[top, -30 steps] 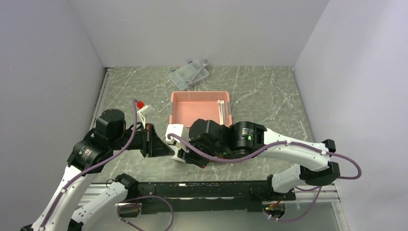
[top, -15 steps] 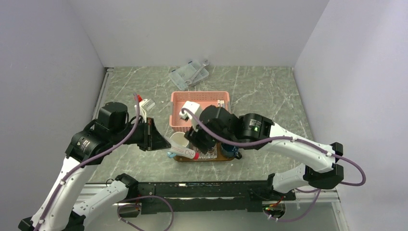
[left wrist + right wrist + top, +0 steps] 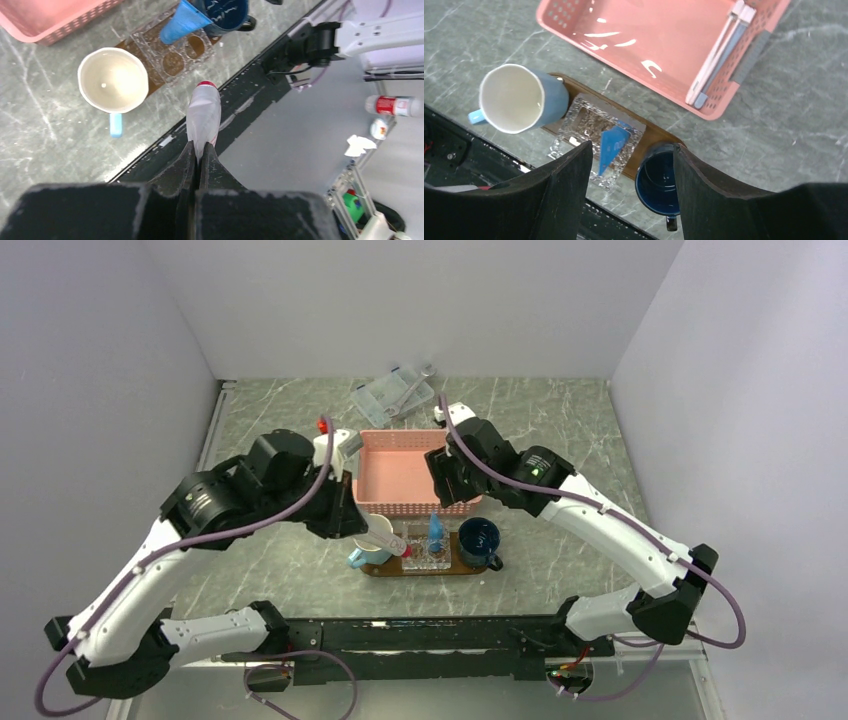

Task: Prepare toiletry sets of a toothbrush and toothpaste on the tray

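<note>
Between my left fingers [image 3: 186, 162], clenched on its crimped tail: the pale toothpaste tube [image 3: 203, 115], whitish, red cap pointing away, hanging above the bench and touching nothing else. The pale mug [image 3: 113, 80] sits at nine o'clock of the cap. The clear holder [image 3: 172, 50] on the tray [image 3: 658, 134] is at three.

Right fingers [image 3: 569, 190]: spread, empty, above the tray.

Step, as I judge: delivering this tube. Next: swing to three, cap down into a free socket beside the blue toothpaste tube [image 3: 184, 22].

Toothbrushes [image 3: 719, 55] wait in the pink basket [image 3: 649, 45], twelve o'clock of the tray.

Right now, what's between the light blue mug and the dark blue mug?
A clear holder with a blue toothpaste tube standing in it, on the wooden tray; the right wrist view shows it.
</note>
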Controlling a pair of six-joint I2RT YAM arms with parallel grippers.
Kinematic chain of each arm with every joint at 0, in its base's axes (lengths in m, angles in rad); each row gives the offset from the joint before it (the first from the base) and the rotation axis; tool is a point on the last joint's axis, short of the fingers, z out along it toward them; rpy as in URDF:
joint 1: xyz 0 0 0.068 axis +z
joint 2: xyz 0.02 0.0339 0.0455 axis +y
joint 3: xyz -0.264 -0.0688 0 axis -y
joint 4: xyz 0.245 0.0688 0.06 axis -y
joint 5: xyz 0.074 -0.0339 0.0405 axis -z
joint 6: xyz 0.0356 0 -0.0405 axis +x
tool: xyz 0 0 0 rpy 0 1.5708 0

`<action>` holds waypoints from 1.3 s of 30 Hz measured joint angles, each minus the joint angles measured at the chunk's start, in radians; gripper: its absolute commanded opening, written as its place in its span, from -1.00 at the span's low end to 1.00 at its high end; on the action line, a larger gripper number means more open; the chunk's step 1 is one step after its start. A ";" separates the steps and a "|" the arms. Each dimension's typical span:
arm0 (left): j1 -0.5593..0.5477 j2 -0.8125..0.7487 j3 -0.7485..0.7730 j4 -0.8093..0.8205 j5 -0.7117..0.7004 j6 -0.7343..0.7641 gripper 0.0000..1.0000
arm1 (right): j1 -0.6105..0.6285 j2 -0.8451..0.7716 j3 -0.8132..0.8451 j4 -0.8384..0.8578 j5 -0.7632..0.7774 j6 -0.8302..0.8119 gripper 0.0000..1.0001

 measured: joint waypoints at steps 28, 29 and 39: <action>-0.227 0.467 0.268 -0.033 -0.415 0.077 -1.00 | -0.235 -0.101 -0.311 0.061 0.082 0.197 0.24; -0.232 0.480 0.273 -0.037 -0.419 0.079 -1.00 | -0.239 -0.105 -0.319 0.061 0.083 0.200 0.24; -0.268 0.563 0.298 -0.063 -0.459 0.086 -1.00 | -0.263 -0.145 -0.386 0.077 0.080 0.218 0.24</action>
